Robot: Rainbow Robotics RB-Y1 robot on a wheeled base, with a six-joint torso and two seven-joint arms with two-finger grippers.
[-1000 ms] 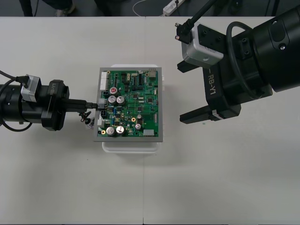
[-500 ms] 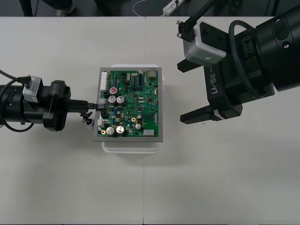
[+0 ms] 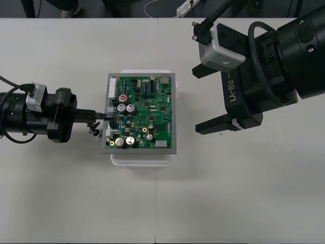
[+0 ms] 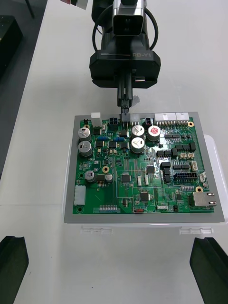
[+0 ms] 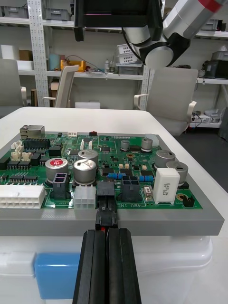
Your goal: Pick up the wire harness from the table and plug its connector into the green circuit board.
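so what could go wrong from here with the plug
1. The left tool is shut on the plug right at the edge of the green circuit board; a skewed push could jam it.
2. The right tool hangs open, clear of the white base, so the push might slide the board.

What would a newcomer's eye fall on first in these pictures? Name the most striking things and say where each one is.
The green circuit board on its white base sits in the middle of the light table. The black-fingered left gripper reaches in at the board's left edge, shut on the harness's small black plug, which meets a black connector on that edge. The bulky right gripper hangs open above the table, to the board's right.
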